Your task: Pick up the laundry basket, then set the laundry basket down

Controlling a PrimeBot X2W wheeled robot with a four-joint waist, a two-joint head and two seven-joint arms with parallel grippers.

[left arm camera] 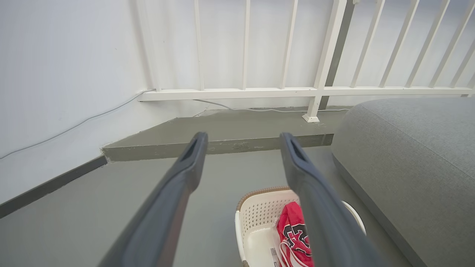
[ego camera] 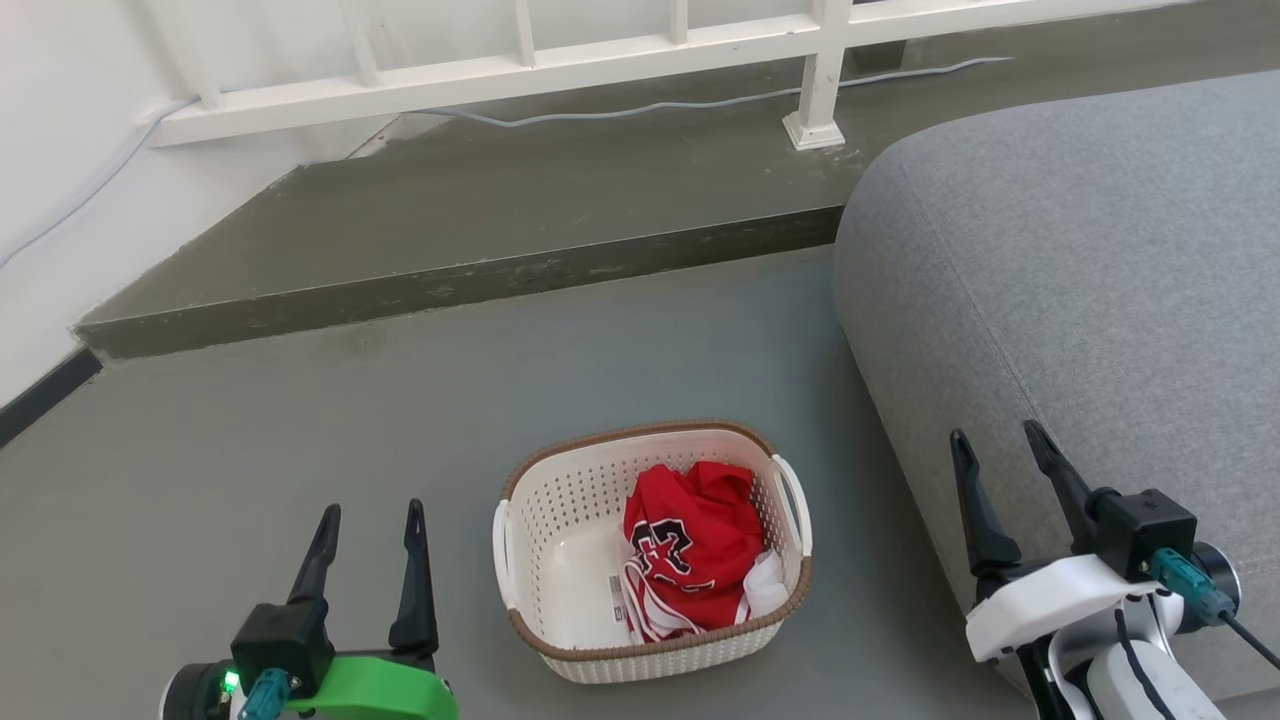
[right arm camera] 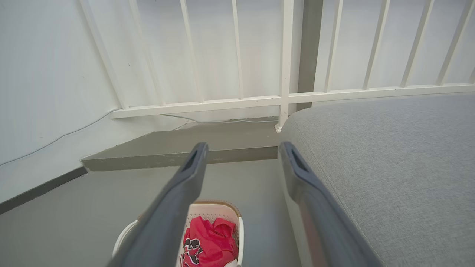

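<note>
Your laundry basket [ego camera: 575, 505] stands upright on the grey floor [ego camera: 300, 430], low in the head view and between your two arms. A crumpled red garment [ego camera: 695, 545] is heaped in its right half, and a small label beside it is too small to read. Your left gripper [ego camera: 370, 512] hangs to the basket's left, jaws released and spread, grasping nothing, with a strip of bare floor between it and the left handle [ego camera: 500, 555]. Your right gripper [ego camera: 995, 432] is likewise released and empty, poised over the edge of the grey sofa [ego camera: 1080, 280] and well apart from the basket. The sofa's rounded side runs near the basket's right. To the left and ahead you have free floor up to a low step [ego camera: 480, 280], beyond which stand a white railing [ego camera: 600, 60] and a pale cable [ego camera: 700, 103]. A dark skirting [ego camera: 45, 395] marks the wall at far left. In the left wrist view the basket [left arm camera: 259, 215] is cut off by the bottom edge and partly behind one finger. In the right wrist view the basket [right arm camera: 217, 209] is cut off and partly covered in the same way.
</note>
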